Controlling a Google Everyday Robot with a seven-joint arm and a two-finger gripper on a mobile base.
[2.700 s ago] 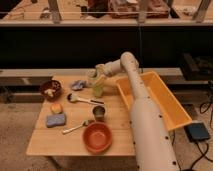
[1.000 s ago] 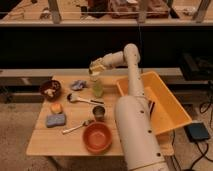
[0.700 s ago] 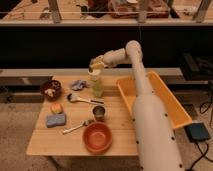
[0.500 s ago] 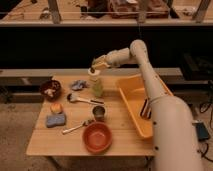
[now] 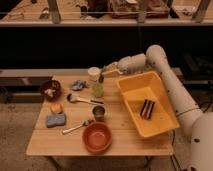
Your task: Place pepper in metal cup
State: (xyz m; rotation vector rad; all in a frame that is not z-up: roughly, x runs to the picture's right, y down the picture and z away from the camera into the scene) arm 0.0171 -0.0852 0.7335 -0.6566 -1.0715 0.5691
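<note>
Jaws look pinched together: the gripper sits right over the top of the pepper, and it's actually got hold of the tip. The pepper hangs from the gripper above the table, just beside a cream-lidded jar. The metal cup is a bit nearer the front edge, apart from the pepper, with the orange bowl just in front of it. The white arm reaches in from the right, over the yellow bin
</note>
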